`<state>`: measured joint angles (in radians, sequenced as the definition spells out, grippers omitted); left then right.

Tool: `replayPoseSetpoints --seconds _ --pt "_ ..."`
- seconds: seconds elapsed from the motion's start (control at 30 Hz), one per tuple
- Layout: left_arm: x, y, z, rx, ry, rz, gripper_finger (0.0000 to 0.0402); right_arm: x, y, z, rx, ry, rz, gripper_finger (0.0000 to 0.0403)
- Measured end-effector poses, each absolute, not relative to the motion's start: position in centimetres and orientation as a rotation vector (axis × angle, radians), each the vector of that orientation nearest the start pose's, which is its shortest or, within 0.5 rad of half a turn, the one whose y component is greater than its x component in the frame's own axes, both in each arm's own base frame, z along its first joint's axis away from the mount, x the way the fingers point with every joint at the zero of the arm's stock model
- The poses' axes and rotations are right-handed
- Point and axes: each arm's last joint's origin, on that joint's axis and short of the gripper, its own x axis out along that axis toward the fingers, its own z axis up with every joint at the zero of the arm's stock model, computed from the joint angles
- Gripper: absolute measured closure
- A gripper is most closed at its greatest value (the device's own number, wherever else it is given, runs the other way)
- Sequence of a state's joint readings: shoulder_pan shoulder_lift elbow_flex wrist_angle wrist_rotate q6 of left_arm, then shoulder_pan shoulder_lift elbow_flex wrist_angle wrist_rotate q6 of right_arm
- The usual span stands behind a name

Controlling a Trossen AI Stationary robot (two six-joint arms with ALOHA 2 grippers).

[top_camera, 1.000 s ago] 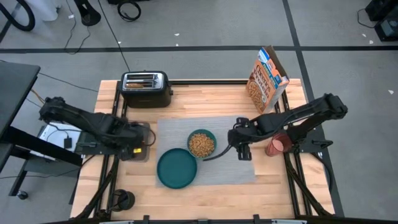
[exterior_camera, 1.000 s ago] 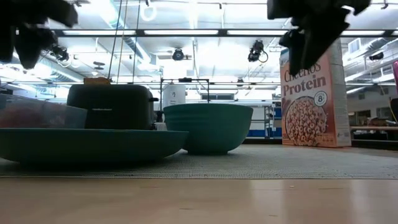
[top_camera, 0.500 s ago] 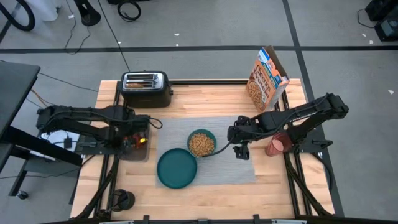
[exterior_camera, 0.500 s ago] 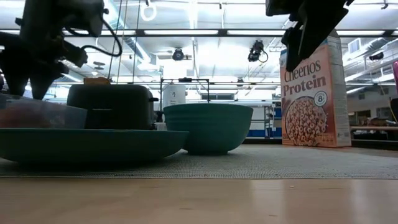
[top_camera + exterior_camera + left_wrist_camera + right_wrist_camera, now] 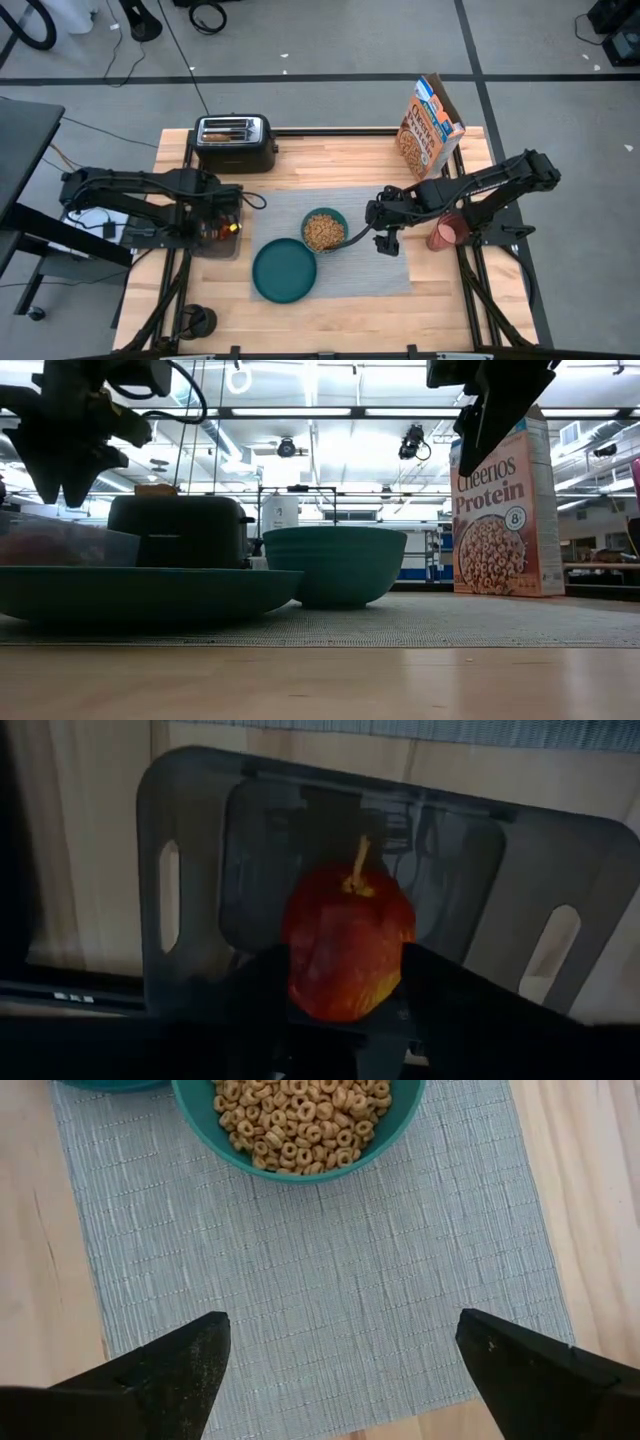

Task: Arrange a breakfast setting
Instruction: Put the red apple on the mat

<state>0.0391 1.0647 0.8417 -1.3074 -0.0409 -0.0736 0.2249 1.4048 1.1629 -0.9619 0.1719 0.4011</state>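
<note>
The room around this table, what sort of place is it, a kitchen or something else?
Probably a robotics lab or workshop, not a home kitchen. The wooden table stands on a bare grey floor with loose cables; the low view shows long ceiling strip lights and shelving behind. The toaster and cereal box look like props.

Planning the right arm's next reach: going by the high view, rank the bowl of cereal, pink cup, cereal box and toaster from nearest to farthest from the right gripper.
From the right gripper, over the placemat:
1. Pink cup and bowl of cereal: either side of it, too close to call.
2. Cereal box: at the table's far right edge.
3. Toaster: at the far left corner.
</note>
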Motion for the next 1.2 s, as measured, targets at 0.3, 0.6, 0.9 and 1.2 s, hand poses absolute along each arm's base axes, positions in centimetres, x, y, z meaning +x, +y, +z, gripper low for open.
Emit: replayPoseSetpoints --seconds 0.3,0.6,0.9,1.2 --pt "16.0 0.7 22.6 -0.101 1.690 0.136 0.0061 25.8 5.4 27.4 0.117 1.160 -0.189 0.0013" --pt "17.5 0.7 20.2 -0.050 1.818 0.074 0.0024 25.8 5.5 27.4 0.138 1.158 -0.199 0.0014" --pt "18.7 0.7 17.0 -0.038 1.847 0.079 0.0023 25.8 5.6 27.4 0.129 1.160 -0.182 0.0014" --pt "19.2 0.7 15.8 -0.043 1.961 0.067 0.0023 25.8 5.6 27.4 0.136 1.161 -0.176 0.0014"
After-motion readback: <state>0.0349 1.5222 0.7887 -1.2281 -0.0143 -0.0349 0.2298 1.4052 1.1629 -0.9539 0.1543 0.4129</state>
